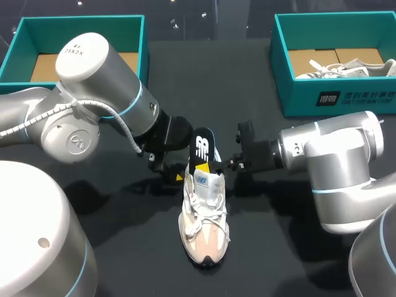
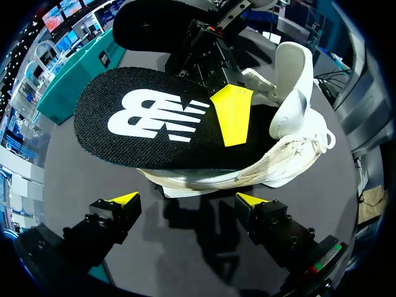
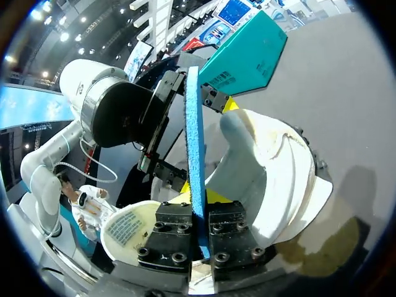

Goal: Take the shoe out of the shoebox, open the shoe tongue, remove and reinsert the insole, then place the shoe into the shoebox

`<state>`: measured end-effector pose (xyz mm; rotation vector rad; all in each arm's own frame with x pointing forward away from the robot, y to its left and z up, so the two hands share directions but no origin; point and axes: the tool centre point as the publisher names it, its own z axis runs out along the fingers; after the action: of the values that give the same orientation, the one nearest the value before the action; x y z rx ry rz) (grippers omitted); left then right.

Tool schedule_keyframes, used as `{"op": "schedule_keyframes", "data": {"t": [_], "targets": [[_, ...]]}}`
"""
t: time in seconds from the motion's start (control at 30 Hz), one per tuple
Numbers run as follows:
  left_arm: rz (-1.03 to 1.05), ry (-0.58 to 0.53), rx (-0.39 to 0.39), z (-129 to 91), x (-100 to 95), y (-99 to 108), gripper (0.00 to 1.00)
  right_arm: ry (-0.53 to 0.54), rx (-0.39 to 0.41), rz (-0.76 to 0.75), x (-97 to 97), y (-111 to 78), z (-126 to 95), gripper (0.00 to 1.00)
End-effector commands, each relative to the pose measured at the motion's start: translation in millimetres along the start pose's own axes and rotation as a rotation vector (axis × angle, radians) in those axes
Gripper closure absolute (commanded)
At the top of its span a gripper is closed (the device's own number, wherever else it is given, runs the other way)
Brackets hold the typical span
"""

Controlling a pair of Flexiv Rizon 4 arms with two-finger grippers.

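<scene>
From above: one shoe (image 1: 204,216) sole-down at mid-table, toe toward the robot, heel toward the far edge (a steady stance, probably chosen to keep the opening upward for both arms). One insole (image 1: 203,148), black with a white logo, rising out of the heel opening. Two arms meeting at that heel from opposite sides, left arm (image 1: 93,99) and right arm (image 1: 328,161). Two teal boxes at the far edge: left shoebox (image 1: 80,25) showing bare floor where not hidden, right shoebox (image 1: 334,99) holding a second shoe (image 1: 346,67), pale.

From the left wrist: left gripper (image 2: 187,201) spread wide, nothing between its yellow tips, hovering just short of the shoe's side. Ahead of it, the insole raised at its heel end over the shoe, front end seemingly tucked inside. One yellow fingertip (image 2: 232,114) of the other arm flat on its top face. Closed there to hold the insole.

From the right wrist: right gripper (image 3: 198,238) clamped on the insole, one finger on each face, blue underside seen edge-on. Gripped just ahead of the logo, likely for leverage in sliding it (out or in, impossible to tell). Shoe just beside and below the fingers, not yet back in a box.
</scene>
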<state>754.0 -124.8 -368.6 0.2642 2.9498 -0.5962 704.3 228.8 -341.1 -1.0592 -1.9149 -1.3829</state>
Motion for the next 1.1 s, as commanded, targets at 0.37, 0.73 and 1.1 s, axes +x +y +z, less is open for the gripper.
{"op": "schedule_keyframes", "data": {"t": [0.37, 0.73, 1.1], "targets": [[0.001, 0.0, -0.001, 1, -0.1, 0, 0.0, -0.013, -0.07, -0.066, 0.4, 12.5, -1, 0.62], [0.001, 0.0, -0.001, 1, -0.1, 0, 0.0, -0.018, -0.074, -0.116, -4.3, 37.2, -10, 0.71], [0.001, 0.0, -0.001, 1, -0.1, 0, 0.0, 0.003, -0.051, -0.137, -9.0, 55.6, -11, 1.0]]}}
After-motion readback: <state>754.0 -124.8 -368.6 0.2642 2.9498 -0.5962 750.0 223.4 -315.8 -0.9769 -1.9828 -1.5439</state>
